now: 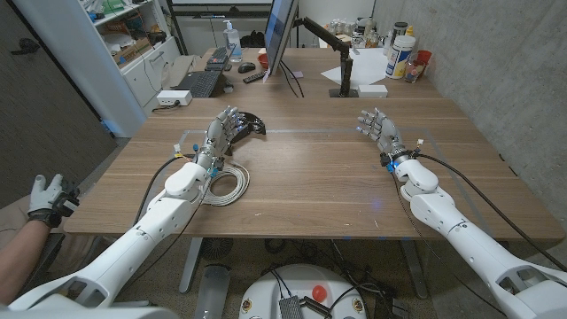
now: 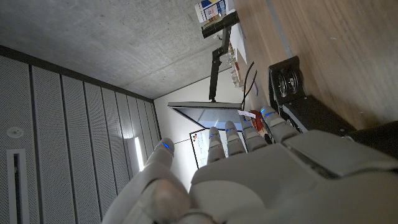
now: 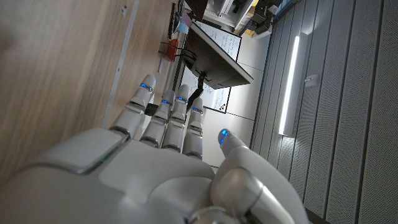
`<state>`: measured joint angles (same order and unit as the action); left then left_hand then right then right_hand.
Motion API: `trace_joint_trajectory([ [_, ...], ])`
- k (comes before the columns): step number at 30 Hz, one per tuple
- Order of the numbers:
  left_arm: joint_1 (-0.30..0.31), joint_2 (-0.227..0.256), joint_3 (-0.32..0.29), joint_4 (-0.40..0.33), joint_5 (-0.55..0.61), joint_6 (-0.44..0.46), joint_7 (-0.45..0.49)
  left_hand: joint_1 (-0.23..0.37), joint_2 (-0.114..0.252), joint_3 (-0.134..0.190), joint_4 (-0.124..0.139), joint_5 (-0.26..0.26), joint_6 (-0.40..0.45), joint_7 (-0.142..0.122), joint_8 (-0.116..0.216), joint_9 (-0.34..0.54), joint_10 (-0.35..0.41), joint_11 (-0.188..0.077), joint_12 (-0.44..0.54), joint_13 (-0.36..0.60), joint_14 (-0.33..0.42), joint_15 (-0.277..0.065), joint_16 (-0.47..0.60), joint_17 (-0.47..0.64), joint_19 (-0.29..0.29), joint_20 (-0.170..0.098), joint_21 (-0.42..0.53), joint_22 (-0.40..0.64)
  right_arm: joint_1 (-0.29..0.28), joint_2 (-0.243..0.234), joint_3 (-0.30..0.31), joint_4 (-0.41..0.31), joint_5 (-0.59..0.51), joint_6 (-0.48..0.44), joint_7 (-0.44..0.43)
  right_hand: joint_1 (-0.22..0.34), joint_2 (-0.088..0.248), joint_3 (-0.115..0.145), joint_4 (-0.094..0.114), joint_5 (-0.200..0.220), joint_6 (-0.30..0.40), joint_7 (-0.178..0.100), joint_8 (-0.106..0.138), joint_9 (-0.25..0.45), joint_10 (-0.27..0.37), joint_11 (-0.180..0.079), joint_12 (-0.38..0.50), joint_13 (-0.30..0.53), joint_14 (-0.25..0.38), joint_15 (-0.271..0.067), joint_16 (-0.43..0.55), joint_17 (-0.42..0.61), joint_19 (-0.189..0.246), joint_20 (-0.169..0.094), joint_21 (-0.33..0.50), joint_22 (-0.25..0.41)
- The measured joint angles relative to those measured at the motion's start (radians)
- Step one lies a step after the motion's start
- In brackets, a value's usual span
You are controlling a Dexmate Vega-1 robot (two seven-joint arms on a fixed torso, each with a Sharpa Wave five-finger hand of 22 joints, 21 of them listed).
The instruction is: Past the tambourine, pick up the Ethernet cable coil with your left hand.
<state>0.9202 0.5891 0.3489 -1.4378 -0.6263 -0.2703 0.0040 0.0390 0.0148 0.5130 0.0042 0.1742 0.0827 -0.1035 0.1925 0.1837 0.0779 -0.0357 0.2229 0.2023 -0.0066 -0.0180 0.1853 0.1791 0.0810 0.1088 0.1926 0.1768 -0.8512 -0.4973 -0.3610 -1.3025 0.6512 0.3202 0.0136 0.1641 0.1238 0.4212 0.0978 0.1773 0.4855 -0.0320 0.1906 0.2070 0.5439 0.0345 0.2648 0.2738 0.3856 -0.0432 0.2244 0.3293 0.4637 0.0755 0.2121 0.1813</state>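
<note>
Wooden table [image 1: 310, 168], brown plank top, taken as the landmark. On its near-left part lies the Ethernet cable coil [image 1: 232, 186], a loose pale ring of several loops, flat on the wood. Left forearm passes over the coil's left side, so part of the ring is hidden.

Left hand [image 1: 221, 131] is past the coil, farther in over the table, fingers [image 1: 229, 115] extended and a little apart, holding nothing. In the head view it overlaps the tambourine [image 1: 251, 123], a dark curved frame lying just beyond the coil on the left half of the table; whether the fingertips touch it, cannot tell from the head view or the wrist view. Left wrist view shows the same hand [image 2: 280, 168] from behind, fingers [image 2: 231, 140] straight and side by side with blue lights at the tips, thumb apart, and the tambourine [image 2: 287, 81] with its metal jingles also in view on the wood.

Right hand [image 1: 379, 126] is over the table's right half, well apart from coil and tambourine, fingers pointing forward, slightly spread, empty. Right wrist view: hand [image 3: 161, 162], fingers [image 3: 165, 115] nearly parallel, thumb standing off to one side, nothing between them.

At the table's far edge: a monitor [image 1: 280, 31] on an arm mount, a keyboard [image 1: 205, 81], white containers [image 1: 400, 51]. A person's gloved hand [image 1: 46, 197] shows off the table's near-left side.
</note>
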Motion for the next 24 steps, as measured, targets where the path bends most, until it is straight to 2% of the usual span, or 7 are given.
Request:
trace_joint_trajectory([
  [7,0.016,0.021,-0.003,-0.030,0.014,0.016,0.018,0.000,0.000,0.000,0.000,0.000,0.003,0.003,0.000,0.000,0.000,0.000,0.000,0.000,-0.004,-0.004,0.000,0.000,-0.002,-0.002,0.000,0.000,-0.002,0.001,0.000,-0.001,-0.002,0.003,-0.003,0.000,0.000,0.004,-0.004,0.000,0.009,0.009,0.007,-0.003,-0.017,0.007,-0.012,-0.005,0.000,0.000,-0.008,-0.009,-0.012,-0.012,-0.005,0.000],
  [12,0.034,0.039,-0.010,-0.059,0.022,0.023,0.030,0.000,0.000,0.003,-0.003,0.000,0.009,-0.002,0.000,0.000,0.000,0.000,0.000,0.000,-0.004,-0.004,0.000,0.000,-0.001,-0.009,0.000,0.000,-0.003,0.001,0.000,-0.005,-0.005,0.004,-0.008,0.000,0.000,0.004,-0.004,0.000,0.005,0.014,0.007,-0.003,-0.027,0.005,-0.021,-0.009,-0.001,0.001,-0.008,-0.014,-0.018,-0.004,-0.009,0.000],
  [24,0.053,0.063,-0.015,-0.096,0.042,0.037,0.046,0.004,0.004,0.003,-0.003,0.000,0.014,0.003,0.004,0.000,0.005,-0.005,0.000,0.000,-0.011,-0.010,-0.005,-0.002,-0.010,-0.018,0.000,0.000,-0.005,0.001,-0.001,-0.010,-0.014,0.004,-0.019,0.005,-0.005,0.008,-0.008,0.000,-0.019,0.049,0.007,-0.007,-0.037,0.012,-0.033,-0.020,-0.019,0.000,-0.017,-0.025,-0.024,-0.009,-0.009,-0.005],
])
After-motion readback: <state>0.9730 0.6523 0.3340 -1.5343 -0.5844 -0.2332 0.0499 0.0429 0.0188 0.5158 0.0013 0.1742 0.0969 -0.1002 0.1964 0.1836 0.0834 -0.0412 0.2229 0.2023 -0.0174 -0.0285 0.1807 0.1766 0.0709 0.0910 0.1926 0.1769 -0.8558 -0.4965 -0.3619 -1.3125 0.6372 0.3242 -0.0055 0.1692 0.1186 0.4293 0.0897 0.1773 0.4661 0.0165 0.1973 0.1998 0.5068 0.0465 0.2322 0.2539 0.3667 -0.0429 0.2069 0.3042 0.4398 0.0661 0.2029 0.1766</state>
